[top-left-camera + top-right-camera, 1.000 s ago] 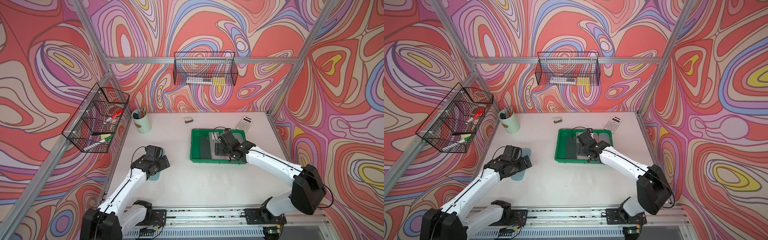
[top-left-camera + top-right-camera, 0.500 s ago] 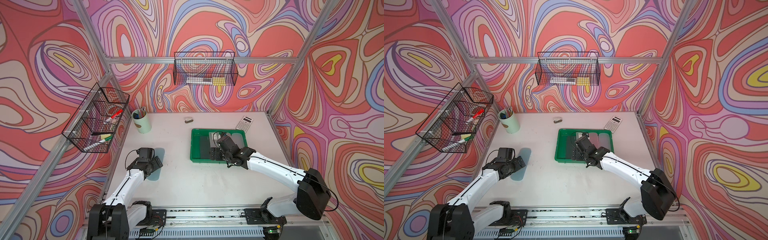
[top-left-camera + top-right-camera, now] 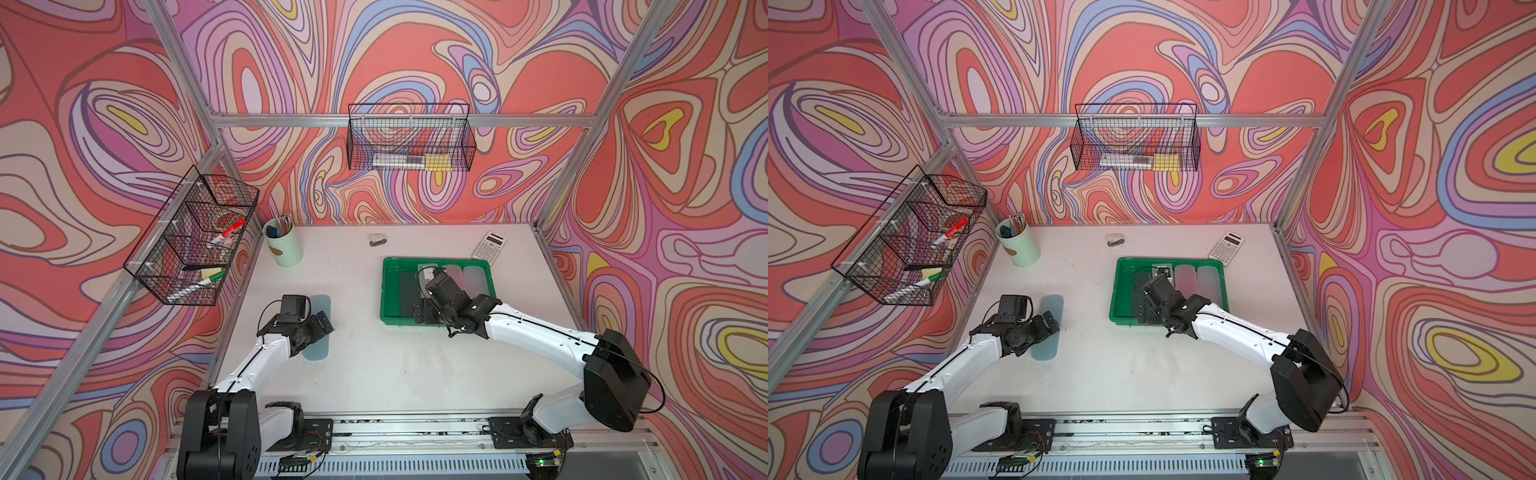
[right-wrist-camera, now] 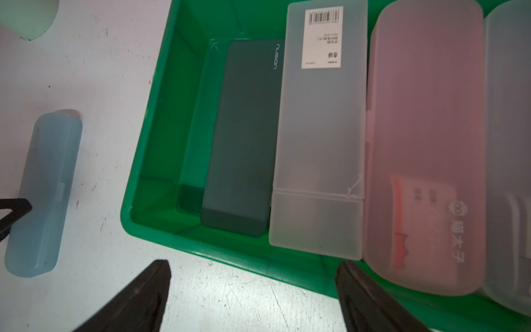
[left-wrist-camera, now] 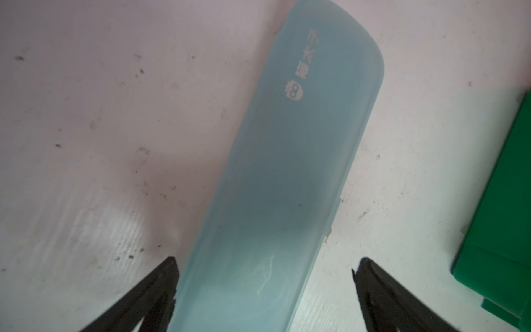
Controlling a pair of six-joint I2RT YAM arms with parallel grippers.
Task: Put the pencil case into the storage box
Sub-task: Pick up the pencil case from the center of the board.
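Both top views show right pincer (image 3: pixel 426 312) over storage box (image 3: pixel 388 291) rim.

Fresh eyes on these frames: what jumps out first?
The loud swirled walls, then the bright green storage box right of centre, pencil cases side by side inside, with the open right gripper above its near edge. On the left, the open left gripper straddles a blue pencil case lying on the table.
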